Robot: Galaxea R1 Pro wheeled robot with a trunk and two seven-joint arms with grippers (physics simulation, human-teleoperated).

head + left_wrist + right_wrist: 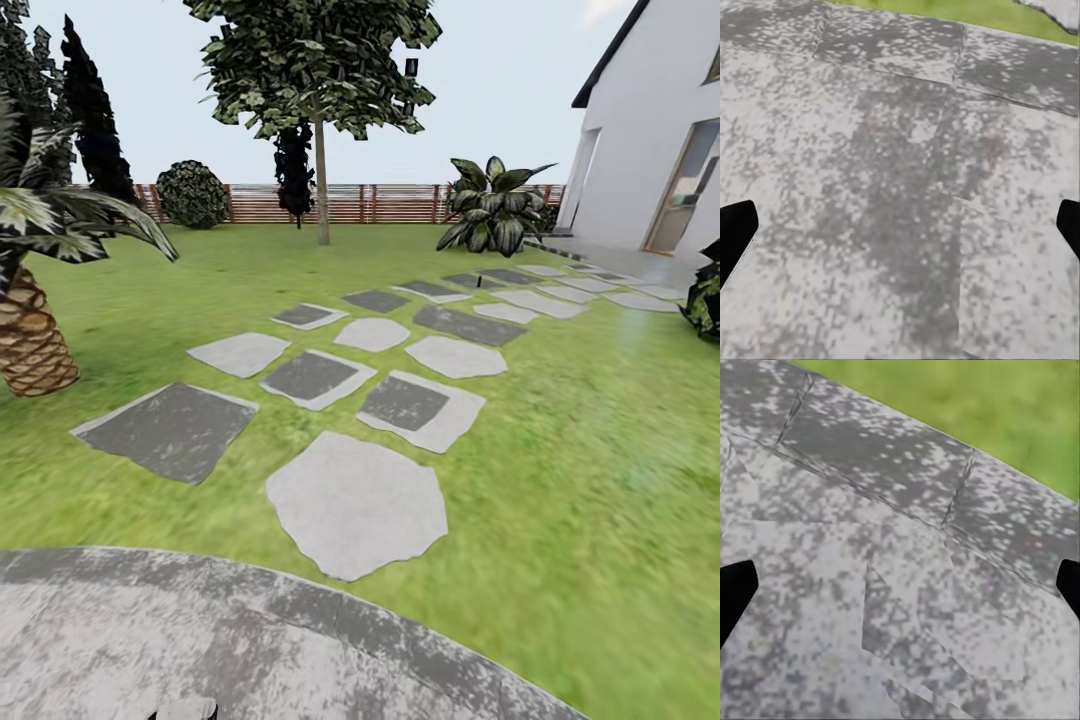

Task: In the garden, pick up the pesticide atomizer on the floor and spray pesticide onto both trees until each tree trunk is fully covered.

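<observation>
Ahead, the garden's lawn spreads around a path of grey stepping slabs that runs toward the white house. On a far slab of that path, near the broad-leafed plant, stands a tiny dark object, possibly the pesticide atomizer; too small to confirm. Beyond the path, a tree rises before the slatted wooden fence. A palm stands left of the path. Both grippers, left gripper and right gripper, hang over speckled grey paving, fingertips spread wide, gripping nothing.
</observation>
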